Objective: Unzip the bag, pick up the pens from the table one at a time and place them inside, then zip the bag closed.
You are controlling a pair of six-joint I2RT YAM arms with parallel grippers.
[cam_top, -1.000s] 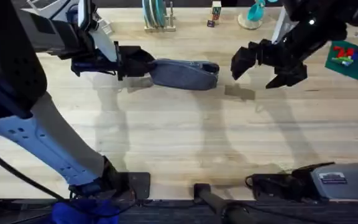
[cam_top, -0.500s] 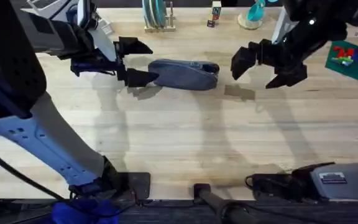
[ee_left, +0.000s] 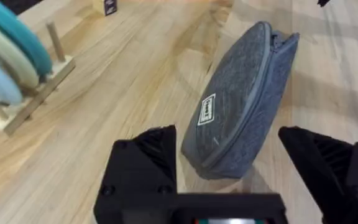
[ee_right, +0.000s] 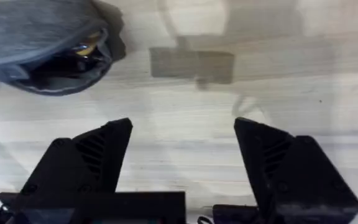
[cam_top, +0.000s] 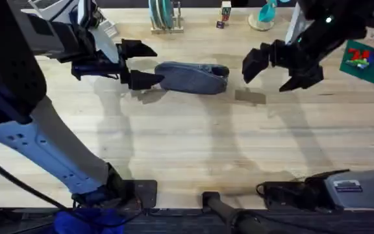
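The bag (cam_top: 192, 77) lies near the desk's (cam_top: 187, 149) middle. The left tool (cam_top: 141, 64) gapes empty at one end of it. The right tool (cam_top: 279, 68), also wide open and empty, hangs beyond the other.

This looks like a robot lab. Two robot arms are fixed to the near edge of a big wooden table (cam_top: 193, 149). Along the far edge sit small test things: a wooden rack of plates (cam_top: 163, 15), a little block (cam_top: 225, 11), and a green board of toy bricks (cam_top: 367, 60).
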